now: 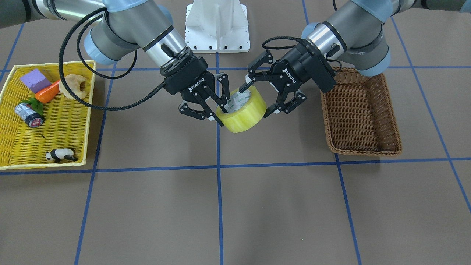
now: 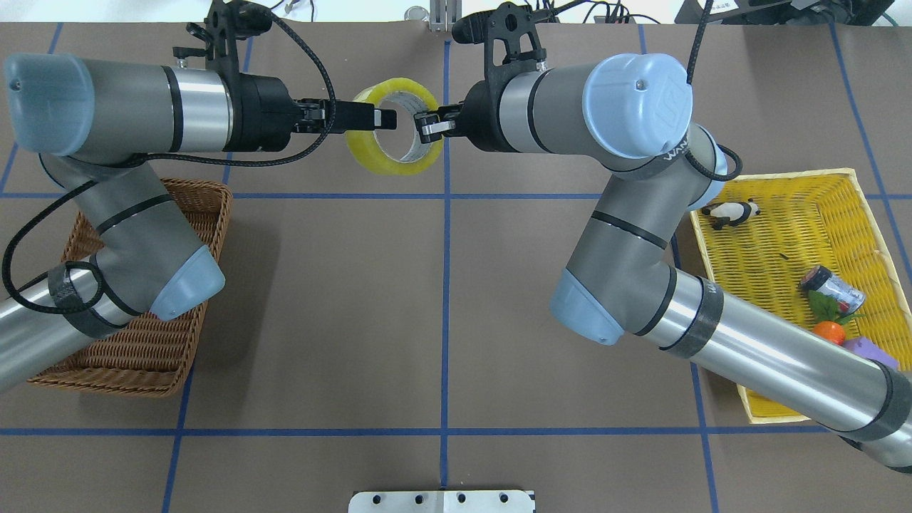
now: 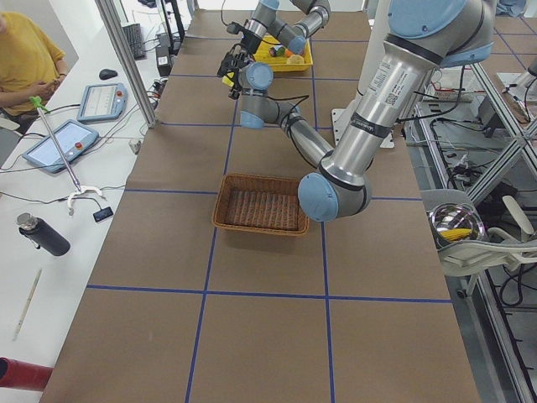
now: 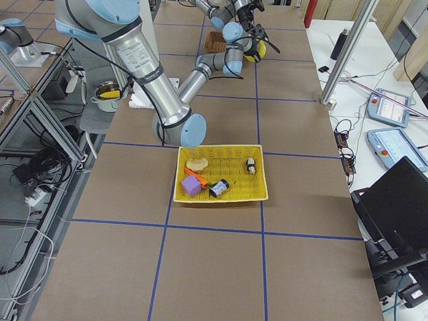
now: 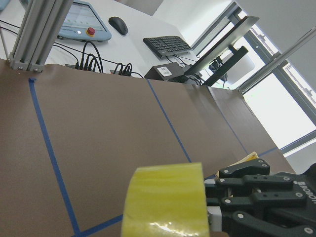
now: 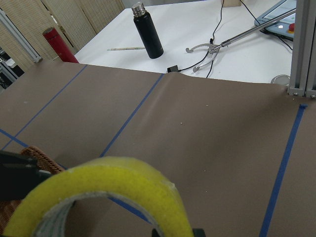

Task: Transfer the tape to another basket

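While the two pincers meet: tape (image 1: 243, 110) is hanging between them, off the tabletop, roll tilted, white core facing up.
Right pincer (image 1: 223, 116): clamped on the tape's wall, one finger down inside the core, the other on the yellow-green outside.
Left pincer (image 1: 255, 101): spread wide and straddling the opposite wall; one tip is at the core's edge, the other just beside the outer face. Whether either tip touches, I cannot tell.
Writing: "ROBOTIQ" in white on both pincer bodies; green print runs round the core, too small to read.
Wicker basket (image 1: 364, 151): behind the left pincer, close by its wrist, with the tape outside it.
Yellow basket (image 1: 44, 166): well behind the right pincer, holding a silver can (image 1: 29, 115) with an unreadable label, a panda figure (image 1: 60, 155), a carrot (image 1: 48, 94) and a purple block (image 1: 35, 80).
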Tool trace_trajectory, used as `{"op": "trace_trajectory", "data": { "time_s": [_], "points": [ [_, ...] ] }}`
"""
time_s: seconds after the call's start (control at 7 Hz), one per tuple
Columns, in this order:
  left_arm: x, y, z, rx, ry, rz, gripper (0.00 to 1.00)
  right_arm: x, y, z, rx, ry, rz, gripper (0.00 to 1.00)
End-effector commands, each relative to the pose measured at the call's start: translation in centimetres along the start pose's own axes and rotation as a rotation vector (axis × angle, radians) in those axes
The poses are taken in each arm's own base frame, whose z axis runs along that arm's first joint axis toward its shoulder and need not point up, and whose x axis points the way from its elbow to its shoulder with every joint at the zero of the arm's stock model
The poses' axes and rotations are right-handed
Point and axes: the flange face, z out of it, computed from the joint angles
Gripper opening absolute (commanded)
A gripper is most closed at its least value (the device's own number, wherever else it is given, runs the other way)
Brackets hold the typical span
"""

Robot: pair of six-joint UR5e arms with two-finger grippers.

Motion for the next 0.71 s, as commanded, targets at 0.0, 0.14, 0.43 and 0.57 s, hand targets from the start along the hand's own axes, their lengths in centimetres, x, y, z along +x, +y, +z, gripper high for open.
{"op": "trace_trajectory", "data": {
  "time_s": [0.0, 0.14, 0.43, 0.57],
  "points": [
    [0.0, 0.0, 0.0, 0.0, 0.001, -0.003, 0.0, -0.4, 1.3, -0.7, -0.002, -0.012, 0.055, 1.0],
    [0.0, -0.1, 0.0, 0.001, 0.001, -0.005, 0.0, -0.4, 1.4, -1.2, -0.003, -0.02, 0.054, 1.0],
    [0.0, -0.1, -0.1, 0.001, 0.001, -0.015, 0.0, -0.4, 2.1, -2.5, -0.006, -0.035, 0.054, 1.0],
    [-0.2, 0.0, -0.1, 0.001, -0.001, -0.016, 0.0, -0.6, 2.1, -3.1, -0.002, -0.042, 0.057, 1.0]
  ]
}}
